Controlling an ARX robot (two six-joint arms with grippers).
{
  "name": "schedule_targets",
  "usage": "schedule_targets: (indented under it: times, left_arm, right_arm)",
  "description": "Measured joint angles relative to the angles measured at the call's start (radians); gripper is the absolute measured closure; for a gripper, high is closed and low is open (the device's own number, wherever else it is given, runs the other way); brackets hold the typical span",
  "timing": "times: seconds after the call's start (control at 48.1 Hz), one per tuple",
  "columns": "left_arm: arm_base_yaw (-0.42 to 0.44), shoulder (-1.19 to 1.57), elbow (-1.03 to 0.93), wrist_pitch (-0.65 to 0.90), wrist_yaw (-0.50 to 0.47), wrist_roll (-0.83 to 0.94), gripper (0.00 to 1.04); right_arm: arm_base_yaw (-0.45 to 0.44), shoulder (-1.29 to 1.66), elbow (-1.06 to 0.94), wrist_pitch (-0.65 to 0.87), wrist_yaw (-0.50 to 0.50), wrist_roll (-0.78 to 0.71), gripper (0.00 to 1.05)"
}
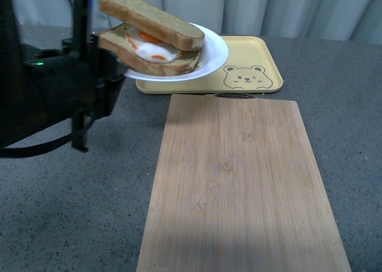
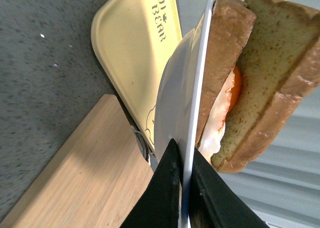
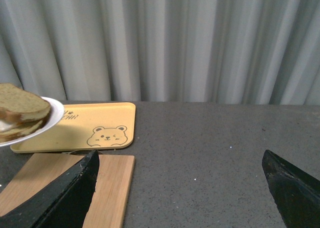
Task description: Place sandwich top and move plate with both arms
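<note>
Over grey table (image 1: 71, 212), lengthwise down the middle, wooden board (image 1: 239, 182). Just beyond its far end, yellow tray (image 1: 253, 57) with bear drawing. At left, left gripper (image 2: 184, 152) clamped on rim of plate (image 1: 212, 54), one finger on each face. Right gripper (image 3: 179, 158) spread wide above bare table, holding nothing. Plate up off the table, tilted, above tray's left end. On the plate, top (image 1: 155, 18) askew over egg (image 1: 152, 48) and lower slice (image 1: 158, 64).
</note>
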Motion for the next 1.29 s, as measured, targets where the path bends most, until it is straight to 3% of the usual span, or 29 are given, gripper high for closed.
schedule_targets:
  times: [0.291,0.562,0.978,1.29]
  left_arm:
    - [-0.094,0.225,0.352,-0.214,-0.057,-0.028,1.01]
    - [-0.105,0.389,0.641,-0.346,-0.065,-0.031,1.01]
    - [-0.086,0.441,0.785,-0.551,-0.076,-0.024,1.01]
    - [-0.072,0.276,0.641,-0.644,-0.078,0.169,0.41]
  right_arm:
    - [0.000,0.000,0.000,0.000,0.000,0.000,0.09]
    - [0.000,0.000,0.000,0.000,0.000,0.000,0.09]
    - [0.000,0.000,0.000,0.000,0.000,0.000,0.09]
    - [0.000,0.000,0.000,0.000,0.000,0.000,0.09]
